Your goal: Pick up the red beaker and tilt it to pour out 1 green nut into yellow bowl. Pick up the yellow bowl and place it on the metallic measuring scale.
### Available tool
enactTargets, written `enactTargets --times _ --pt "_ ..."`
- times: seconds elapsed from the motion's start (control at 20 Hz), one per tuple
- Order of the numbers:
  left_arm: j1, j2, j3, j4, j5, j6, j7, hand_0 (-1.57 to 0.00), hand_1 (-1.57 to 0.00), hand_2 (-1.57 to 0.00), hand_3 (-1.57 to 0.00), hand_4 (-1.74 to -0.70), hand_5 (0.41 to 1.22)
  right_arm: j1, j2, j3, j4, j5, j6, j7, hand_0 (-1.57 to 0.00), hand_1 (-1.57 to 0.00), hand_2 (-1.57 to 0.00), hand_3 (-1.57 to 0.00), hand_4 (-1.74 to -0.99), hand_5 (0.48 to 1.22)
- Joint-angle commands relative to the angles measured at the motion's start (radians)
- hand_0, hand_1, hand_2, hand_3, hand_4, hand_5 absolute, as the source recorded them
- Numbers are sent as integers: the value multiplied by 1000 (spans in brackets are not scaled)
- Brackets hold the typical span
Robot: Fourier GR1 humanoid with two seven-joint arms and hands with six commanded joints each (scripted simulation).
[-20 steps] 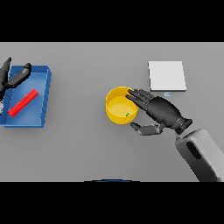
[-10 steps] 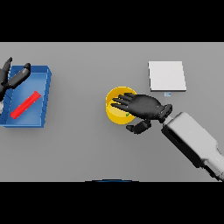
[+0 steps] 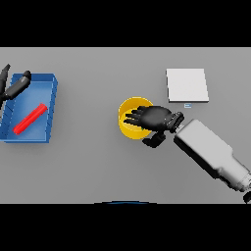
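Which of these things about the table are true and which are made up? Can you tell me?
1. The red beaker lies in the blue tray. True.
2. The yellow bowl sits on the measuring scale. False: the bowl rests on the grey table, to the left of the scale.
3. The right hand is over the yellow bowl. True: its fingers reach across the bowl's top and its thumb is outside the rim.
4. The left hand is holding the red beaker. False: it is at the tray's far left corner, apart from the beaker.
5. The scale has something on it. False: its top is bare.
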Motion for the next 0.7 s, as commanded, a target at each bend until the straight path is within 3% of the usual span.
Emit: enactTargets --times 0.0,0.2,0.3,0.35,0.45,0.55,0.65 --pt "-3 -2 -1 -5 1 0 4 1 1 1 1 -717 688 -5 4 1 8 0 5 3 1 1 1 1 -1290 746" --pt "20 17 4 -29 6 9 -7 1 1 1 1 -713 686 -11 34 -17 28 -23 42 50 -3 -16 -19 -43 -1336 810" --pt "20 13 7 -18 8 8 -10 1 1 1 1 -714 691 -13 34 -14 34 -23 44 28 -287 -236 -176 -173 -1387 873" --pt "21 14 8 -25 11 8 -10 1 1 1 1 -716 692 -8 19 -8 20 -16 45 19 -544 -473 -310 -262 -1420 943" --pt "16 11 5 -17 8 0 -9 1 1 1 1 -719 692 2 16 -2 10 -13 36 19 -914 -869 -695 -456 -1512 1043" --pt "13 5 3 -18 6 6 -10 1 1 1 1 -722 696 -4 16 -6 17 -19 34 -7 -1150 -1121 -1010 -716 -1586 1107" --pt "20 20 10 -40 15 9 -8 1 1 1 1 -725 699 -4 14 -6 16 -21 22 -7 -1302 -1283 -1164 -941 -1640 1148"
